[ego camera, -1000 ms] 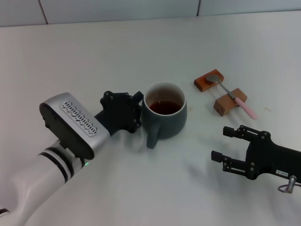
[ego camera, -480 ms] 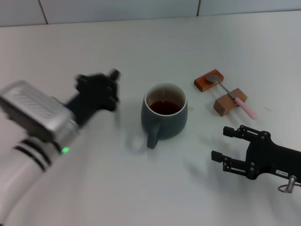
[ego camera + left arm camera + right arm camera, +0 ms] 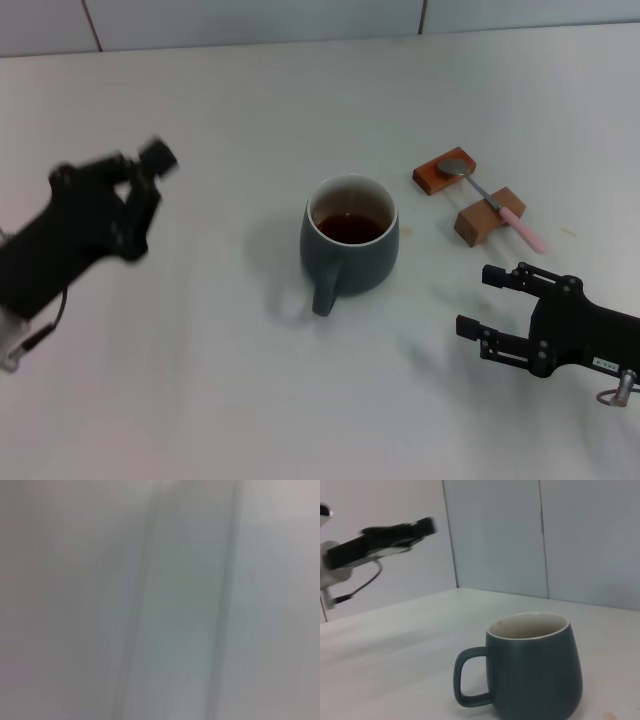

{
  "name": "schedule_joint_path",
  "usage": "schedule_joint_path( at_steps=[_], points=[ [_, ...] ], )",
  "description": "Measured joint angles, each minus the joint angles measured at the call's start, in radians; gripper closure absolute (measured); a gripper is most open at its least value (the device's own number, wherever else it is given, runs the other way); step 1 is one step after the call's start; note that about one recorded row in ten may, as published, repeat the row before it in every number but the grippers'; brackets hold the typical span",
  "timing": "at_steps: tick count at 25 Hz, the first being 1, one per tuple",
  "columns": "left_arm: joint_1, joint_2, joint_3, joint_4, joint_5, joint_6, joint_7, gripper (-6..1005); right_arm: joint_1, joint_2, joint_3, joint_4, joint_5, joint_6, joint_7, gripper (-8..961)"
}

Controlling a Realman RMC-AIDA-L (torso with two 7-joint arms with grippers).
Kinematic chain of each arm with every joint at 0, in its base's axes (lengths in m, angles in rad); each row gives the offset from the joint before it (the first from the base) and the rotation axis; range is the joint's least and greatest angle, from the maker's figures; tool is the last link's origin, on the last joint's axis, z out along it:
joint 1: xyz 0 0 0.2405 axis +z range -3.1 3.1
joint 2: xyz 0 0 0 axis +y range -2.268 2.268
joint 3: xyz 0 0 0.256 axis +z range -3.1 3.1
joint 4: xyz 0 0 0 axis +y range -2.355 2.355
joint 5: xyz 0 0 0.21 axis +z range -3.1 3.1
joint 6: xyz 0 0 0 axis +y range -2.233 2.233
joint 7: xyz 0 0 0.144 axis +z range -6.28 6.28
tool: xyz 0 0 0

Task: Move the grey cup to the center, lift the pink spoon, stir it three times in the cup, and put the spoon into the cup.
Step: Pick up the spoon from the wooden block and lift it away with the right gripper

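Now the grey cup [image 3: 349, 243] stands upright on the white table [image 3: 300, 100], with dark liquid inside and its handle turned toward the robot. The right pincer [image 3: 492, 305] rests low over the table, to the right of the cup and a little nearer to the robot, apart from it. Its two fingers [image 3: 500, 276] are spread and nothing is between them; they point toward the cup. Beyond this pincer, farther from the robot, the pink spoon [image 3: 496, 204] lies across two brown wooden blocks [image 3: 468, 194], its metal bowl on the far block and its pink handle over the near one. The left pincer [image 3: 140, 170] is raised, well apart from the cup on its left side. It is blurred, but its fingers are nearly closed. Its own wrist view shows only a grey blur.
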State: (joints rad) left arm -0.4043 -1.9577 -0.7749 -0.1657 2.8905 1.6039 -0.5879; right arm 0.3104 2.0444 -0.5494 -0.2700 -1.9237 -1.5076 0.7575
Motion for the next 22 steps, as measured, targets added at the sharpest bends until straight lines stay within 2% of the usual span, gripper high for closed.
schedule_joint_path(
  at_steps=[1, 2, 4, 5, 6, 7, 9, 11, 14, 22],
  points=[
    [-0.02, -0.004, 0.082, 0.085, 0.001, 0.09, -0.023, 966, -0.001, -0.001, 0.001, 0.0, 0.0, 0.0, 0.0, 201],
    [-0.02, -0.004, 0.082, 0.085, 0.001, 0.09, -0.023, 965, -0.001, -0.001, 0.001, 0.0, 0.0, 0.0, 0.0, 201],
    [-0.035, -0.022, 0.197, 0.177, 0.0, 0.166, -0.022, 965, -0.001, -0.001, 0.002, 0.0, 0.0, 0.0, 0.0, 201],
    [-0.035, -0.022, 0.197, 0.177, 0.0, 0.166, -0.022, 964, 0.0, -0.001, 0.002, 0.0, 0.0, 0.0, 0.0, 201],
    [-0.037, -0.035, 0.248, 0.211, 0.001, 0.183, -0.017, 964, 0.0, -0.002, 0.002, 0.0, 0.0, 0.0, 0.0, 201],
    [-0.037, -0.035, 0.248, 0.211, 0.001, 0.183, -0.017, 964, 0.001, -0.002, 0.002, 0.0, 0.0, 0.0, 0.0, 201],
    [-0.037, -0.054, 0.292, 0.253, 0.0, 0.186, -0.016, 963, 0.003, -0.002, 0.002, 0.0, 0.0, 0.0, 0.0, 200],
    [-0.033, -0.089, 0.32, 0.31, 0.0, 0.181, 0.001, 962, 0.004, -0.003, 0.002, 0.0, 0.0, 0.0, 0.001, 200],
    [-0.027, -0.101, 0.332, 0.324, 0.0, 0.171, 0.02, 961, 0.005, -0.003, 0.002, 0.0, 0.0, 0.0, 0.002, 200],
    [0.007, -0.108, 0.339, 0.317, -0.003, 0.102, 0.039, 687, 0.002, -0.003, 0.003, -0.004, 0.0, 0.001, 0.014, 200]
  ],
)
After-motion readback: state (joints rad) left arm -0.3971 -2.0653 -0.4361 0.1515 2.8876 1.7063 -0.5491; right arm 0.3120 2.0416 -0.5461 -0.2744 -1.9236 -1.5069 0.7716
